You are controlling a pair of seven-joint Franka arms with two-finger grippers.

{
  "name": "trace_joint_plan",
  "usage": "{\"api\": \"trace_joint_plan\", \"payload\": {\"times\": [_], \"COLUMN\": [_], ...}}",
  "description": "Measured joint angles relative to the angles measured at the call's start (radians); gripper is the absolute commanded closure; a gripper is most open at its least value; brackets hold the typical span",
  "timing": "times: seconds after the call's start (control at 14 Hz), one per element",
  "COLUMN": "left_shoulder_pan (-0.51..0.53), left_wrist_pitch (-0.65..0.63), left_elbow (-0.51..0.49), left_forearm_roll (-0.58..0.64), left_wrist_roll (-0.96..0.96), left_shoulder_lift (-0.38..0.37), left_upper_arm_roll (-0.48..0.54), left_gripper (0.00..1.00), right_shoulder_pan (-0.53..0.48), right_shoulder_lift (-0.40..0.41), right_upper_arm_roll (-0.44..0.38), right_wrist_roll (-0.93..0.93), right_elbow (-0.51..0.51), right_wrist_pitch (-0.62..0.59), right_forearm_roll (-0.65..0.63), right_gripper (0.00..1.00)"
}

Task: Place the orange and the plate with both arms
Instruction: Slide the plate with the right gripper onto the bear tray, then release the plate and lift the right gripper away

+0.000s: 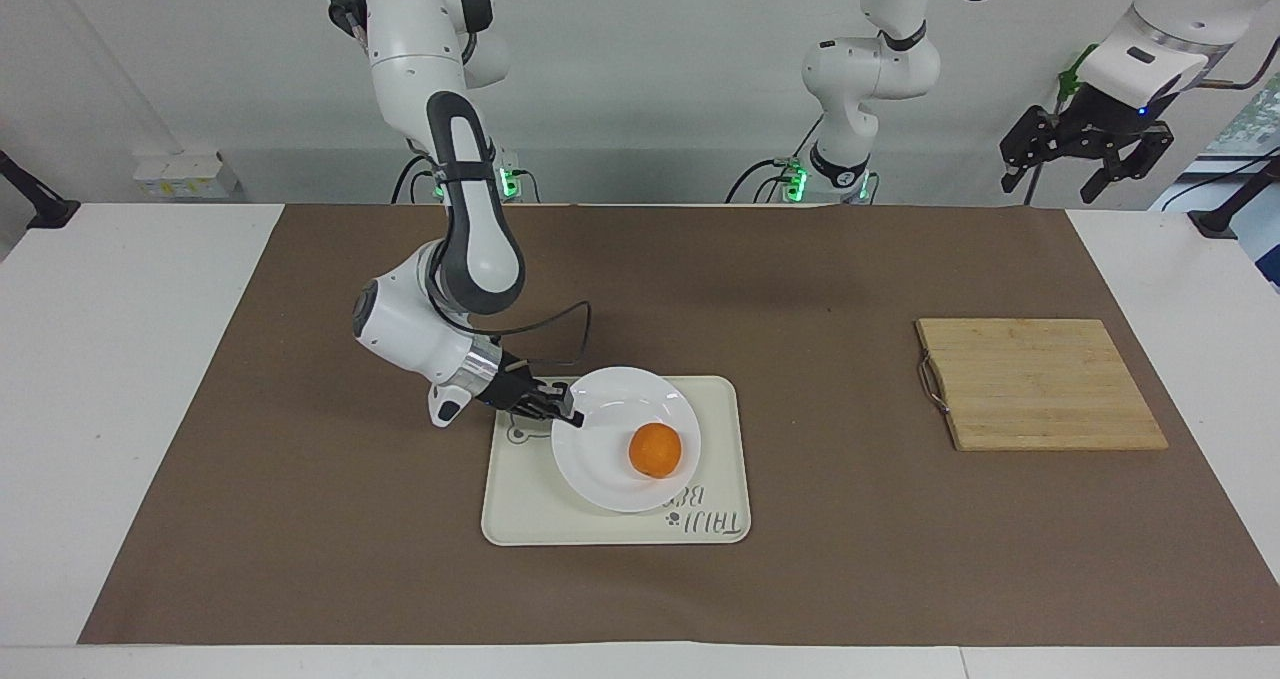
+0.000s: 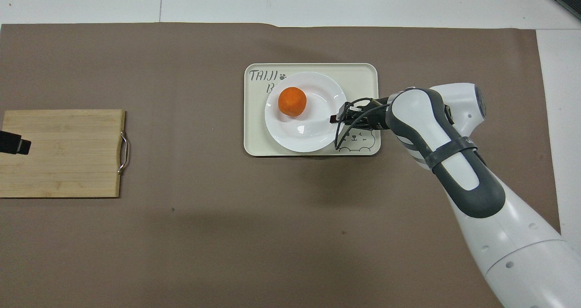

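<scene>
Pinching the plate (image 1: 612,469) by its rim, the right hand (image 1: 570,415) sits low over the corner of the tray (image 1: 520,509) that lies nearer the robots and toward the right arm's end of the tabletop (image 1: 300,519); its fingers are pressed onto the rim, one above and one below as far as can be made out. Plate is white, glossy, round, resting on the cream tray; in the overhead view the plate (image 2: 313,133) covers most of the tray's middle, hiding part of the lettering printed on the tray (image 2: 367,74) and leaving the bear drawing showing beside the right hand (image 2: 335,117). Orange (image 1: 655,450) lies on the plate, off centre, on the part of the dish farther from the robots; overhead it shows as the orange (image 2: 292,101) close to the rim, well apart from the pinching fingers. Right arm comes down from its base with elbow bent, a black cable looping near the wrist. Left hand (image 1: 1085,154) waits raised in the air, off the end of the brown mat, fingers spread; overhead only a dark tip of the left hand (image 2: 13,144) shows over the wooden cutting board (image 2: 68,154). Board lies flat on the mat toward the left arm's end, metal handle facing the tray, well apart from it.
</scene>
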Motion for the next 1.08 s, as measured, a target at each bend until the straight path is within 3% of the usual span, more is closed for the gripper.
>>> {"api": "trace_joint_plan", "payload": {"times": [0.07,0.65,1.08], "left_shoulder_pan": [0.000,0.000,0.000], "left_wrist_pitch": [0.000,0.000,-0.002], "left_elbow": [0.000,0.000,0.000], "left_forearm_roll": [0.000,0.000,0.000], "left_wrist_roll": [0.000,0.000,-0.001], "left_shoulder_lift": [0.000,0.000,0.000], "left_upper_arm_roll": [0.000,0.000,0.000], "left_gripper": [0.00,0.00,0.00], "right_shoulder_pan": [0.000,-0.005,-0.015], "right_shoulder_lift": [0.000,0.006,-0.054], "right_upper_arm_roll": [0.000,-0.015,-0.078], "right_wrist_roll": [0.000,0.001,0.066], "right_elbow": [0.000,0.010,0.047], "right_wrist_pitch": [0.004,0.119,0.119], "right_forearm_roll": [-0.005,-0.165,-0.470], "right_gripper": [0.01,0.00,0.00]}}
